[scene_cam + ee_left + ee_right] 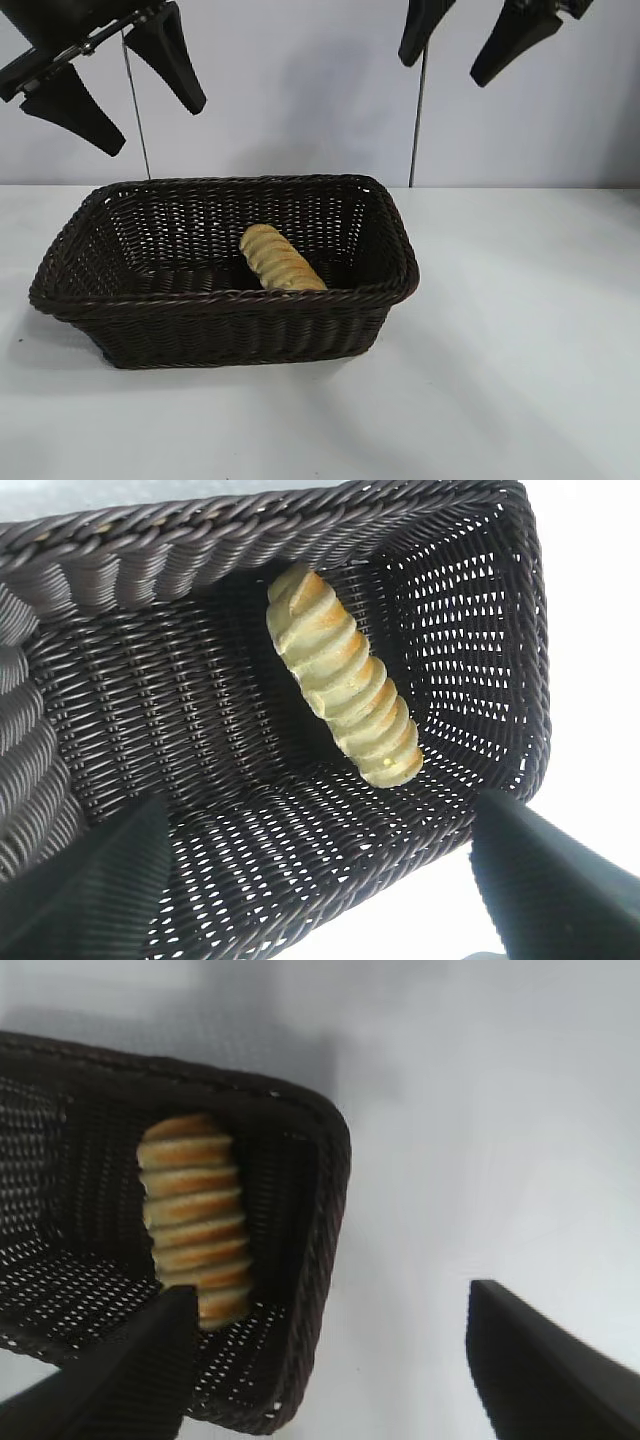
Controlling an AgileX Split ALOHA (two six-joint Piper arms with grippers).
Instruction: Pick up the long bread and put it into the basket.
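While both arms hang up high w/ nothing in them, the long bread (281, 260) is already lying inside the basket (225, 300), right of center, angled diagonally on the woven floor. One end points toward the back wall, the other sits down near the front wall, close to the basket's right end. From the left wrist view the long bread (343, 687) rests on the bottom weave, near the corner w/ the short end wall, twisted ridges and orange-brown stripes plain to see.

The left gripper (110, 85) is up at the top left of the exterior view, above and behind the basket's left end, fingers spread wide apart, gripping nothing. Its two dark fingers (90, 890) frame the basket interior in its own cam.

The right gripper (470, 40) is at the top right, above the basket's right end and the white table (520, 350), also spread wide and empty. In its wrist cam the loaf (195, 1215) shows beside one finger (120, 1380), basket corner (320, 1220) next to bare table.
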